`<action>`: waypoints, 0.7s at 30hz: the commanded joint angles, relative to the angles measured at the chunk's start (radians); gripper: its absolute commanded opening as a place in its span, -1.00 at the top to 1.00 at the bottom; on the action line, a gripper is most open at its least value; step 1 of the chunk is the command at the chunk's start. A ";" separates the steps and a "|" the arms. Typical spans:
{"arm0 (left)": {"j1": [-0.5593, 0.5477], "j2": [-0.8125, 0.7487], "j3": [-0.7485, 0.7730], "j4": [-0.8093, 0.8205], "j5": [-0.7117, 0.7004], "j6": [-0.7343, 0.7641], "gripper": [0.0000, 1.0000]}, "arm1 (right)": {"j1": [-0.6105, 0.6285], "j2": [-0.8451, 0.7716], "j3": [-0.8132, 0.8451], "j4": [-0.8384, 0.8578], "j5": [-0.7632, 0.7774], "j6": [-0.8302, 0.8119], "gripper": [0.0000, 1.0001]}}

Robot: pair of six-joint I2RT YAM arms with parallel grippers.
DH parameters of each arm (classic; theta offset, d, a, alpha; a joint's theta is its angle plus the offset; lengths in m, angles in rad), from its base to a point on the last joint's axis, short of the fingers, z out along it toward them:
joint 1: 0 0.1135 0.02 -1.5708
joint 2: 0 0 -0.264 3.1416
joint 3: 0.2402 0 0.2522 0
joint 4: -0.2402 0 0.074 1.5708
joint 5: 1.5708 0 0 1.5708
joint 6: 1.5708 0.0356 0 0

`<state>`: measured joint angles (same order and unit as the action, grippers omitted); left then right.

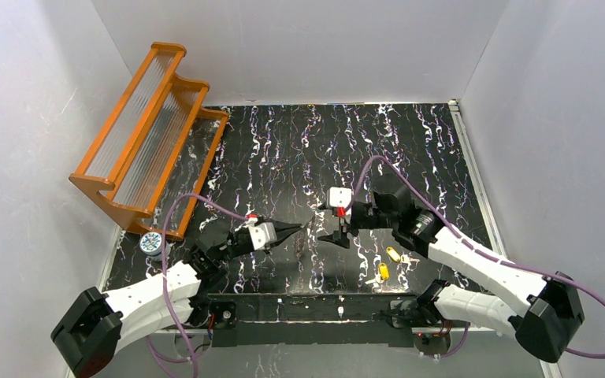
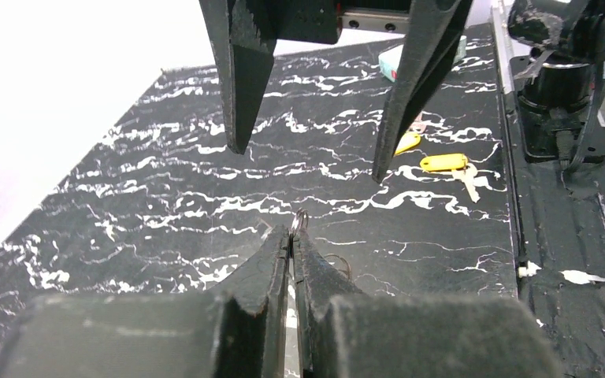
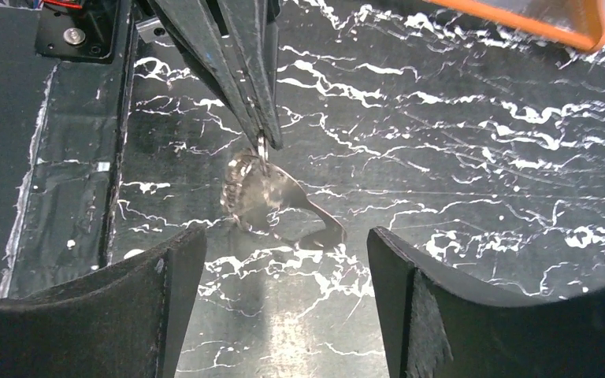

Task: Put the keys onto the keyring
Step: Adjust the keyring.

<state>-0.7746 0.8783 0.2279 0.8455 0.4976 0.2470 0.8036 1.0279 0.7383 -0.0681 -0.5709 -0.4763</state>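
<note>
My left gripper (image 1: 298, 229) (image 2: 291, 236) is shut on the keyring (image 2: 298, 221), whose small metal loop pokes out above the pinched fingertips. In the right wrist view the keyring (image 3: 261, 189) hangs as a pale, glinting band below the left fingertips (image 3: 261, 130), well above the table. My right gripper (image 1: 337, 234) (image 3: 283, 264) faces it a short way off, open and empty. Two yellow keys (image 1: 393, 253) (image 1: 383, 272) lie on the table near the right arm. They show in the left wrist view as one key (image 2: 443, 163) and another key (image 2: 406, 143) behind the right fingers (image 2: 240, 118).
An orange rack (image 1: 146, 134) leans at the back left. A small round blue-white object (image 1: 150, 243) sits by the table's left edge. The right arm's base (image 2: 559, 94) stands at the near edge, and white walls close in three sides.
</note>
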 commanded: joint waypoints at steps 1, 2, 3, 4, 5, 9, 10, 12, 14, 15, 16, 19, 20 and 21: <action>-0.002 -0.059 -0.042 0.174 0.075 0.056 1.00 | 0.005 -0.071 -0.059 0.192 -0.039 -0.009 -0.64; -0.002 -0.068 -0.054 0.195 0.077 0.059 1.00 | 0.005 -0.085 -0.075 0.219 -0.063 -0.008 -0.63; -0.002 -0.079 -0.065 0.219 0.076 0.061 1.00 | 0.003 -0.098 -0.093 0.248 -0.077 -0.006 -0.61; -0.002 -0.085 -0.076 0.244 0.075 0.061 1.00 | 0.004 -0.112 -0.109 0.276 -0.090 -0.001 -0.58; -0.002 -0.090 -0.085 0.269 0.077 0.058 1.00 | 0.005 -0.123 -0.126 0.304 -0.103 0.002 -0.55; -0.002 -0.080 -0.105 0.371 0.089 0.009 1.00 | 0.003 -0.153 -0.175 0.392 -0.161 0.024 -0.32; -0.002 -0.071 -0.105 0.391 0.092 -0.009 1.00 | 0.004 -0.155 -0.183 0.412 -0.179 0.032 -0.25; -0.002 -0.052 -0.102 0.430 0.095 -0.050 1.00 | 0.005 -0.156 -0.189 0.442 -0.212 0.044 -0.08; -0.002 -0.037 -0.101 0.462 0.093 -0.079 1.00 | 0.004 -0.153 -0.193 0.477 -0.233 0.061 0.03; -0.002 -0.032 -0.101 0.478 0.086 -0.091 1.00 | 0.004 -0.149 -0.195 0.492 -0.239 0.070 0.07; -0.002 -0.026 -0.102 0.496 0.079 -0.102 1.00 | 0.005 -0.145 -0.195 0.515 -0.245 0.079 0.10; -0.002 -0.010 -0.108 0.548 0.063 -0.127 1.00 | 0.003 -0.128 -0.199 0.564 -0.257 0.105 0.17; -0.002 -0.006 -0.108 0.557 0.062 -0.134 1.00 | 0.004 -0.120 -0.199 0.578 -0.262 0.114 0.21; -0.002 -0.001 -0.107 0.563 0.062 -0.139 1.00 | 0.004 -0.111 -0.197 0.591 -0.267 0.121 0.26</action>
<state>-0.7746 0.8669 0.1238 1.2778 0.5770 0.1543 0.8036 0.8948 0.5438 0.3824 -0.7898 -0.4049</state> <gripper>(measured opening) 0.018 0.409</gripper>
